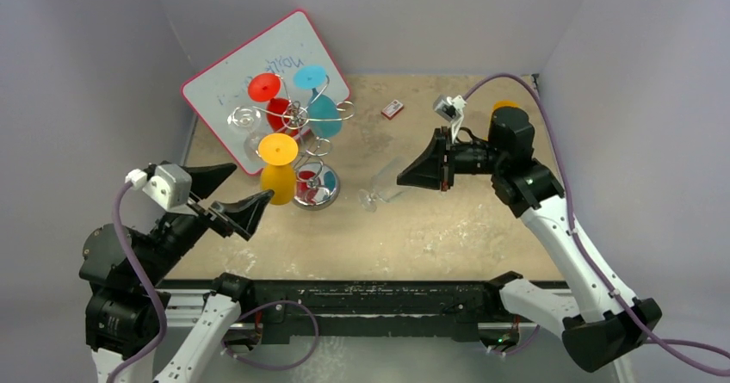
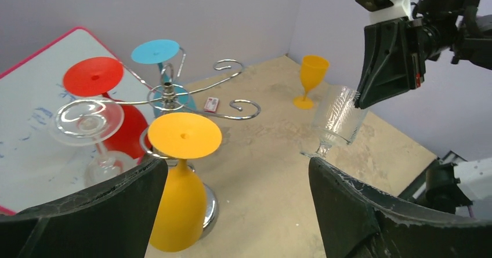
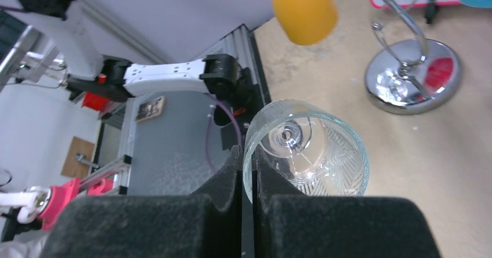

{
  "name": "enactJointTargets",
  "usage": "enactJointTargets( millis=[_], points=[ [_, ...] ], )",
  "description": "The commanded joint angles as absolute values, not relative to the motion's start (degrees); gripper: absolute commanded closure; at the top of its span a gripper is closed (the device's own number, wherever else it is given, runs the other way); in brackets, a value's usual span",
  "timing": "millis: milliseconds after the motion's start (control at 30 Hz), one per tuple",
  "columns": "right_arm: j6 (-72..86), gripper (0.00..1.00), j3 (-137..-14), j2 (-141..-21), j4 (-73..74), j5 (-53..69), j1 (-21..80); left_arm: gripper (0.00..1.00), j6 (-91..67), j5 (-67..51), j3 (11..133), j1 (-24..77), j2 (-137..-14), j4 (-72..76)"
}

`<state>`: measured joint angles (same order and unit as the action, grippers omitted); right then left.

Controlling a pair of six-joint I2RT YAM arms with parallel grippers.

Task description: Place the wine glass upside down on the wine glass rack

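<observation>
The right gripper (image 1: 411,176) has its jaws pinched nearly together on the rim of the clear wine glass (image 1: 385,185). In the right wrist view the rim runs down between the two black fingers (image 3: 223,177). The left gripper (image 1: 248,182), at the lower left of the top view, stands wide open and holds nothing, its tips near a yellow glass (image 1: 277,181) hanging on the wine glass rack (image 1: 320,195). The table (image 1: 448,228) is a tan, speckled surface closed in by pale lilac walls (image 1: 603,47), with a pink-framed whiteboard (image 1: 219,82) lying at the upper left, partly under the rack. The held glass is at the centre of the top view, right of the rack and apart from it. It is tilted, bowl toward the gripper and foot down toward the table — whether the foot touches, I cannot tell. Its bowl is transparent with a cut leaf pattern.
</observation>
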<state>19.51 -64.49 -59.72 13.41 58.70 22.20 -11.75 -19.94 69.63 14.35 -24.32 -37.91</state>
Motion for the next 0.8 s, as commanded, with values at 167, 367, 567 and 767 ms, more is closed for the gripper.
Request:
enactJointTargets(
  millis=[167,367,567,767],
  points=[
    [41.62,1.00,-56.10,-54.64,-18.03,71.58,22.63,0.11,-11.12,-40.28,63.21,11.09,-27.18,-27.56],
    [54.24,1.00,-51.52,-54.56,-32.59,72.78,23.33,0.12,-8.14,-45.68,60.06,10.81,-27.45,-24.22],
    [62.27,1.00,-51.80,-56.48,-40.27,70.16,26.85,0.11,0.76,-53.60,59.15,10.81,-28.22,-28.35],
    [74.42,1.00,-50.17,-60.83,-55.00,66.28,31.15,0.11,1.97,-61.29,59.32,10.81,-28.76,-27.45]
  ],
)
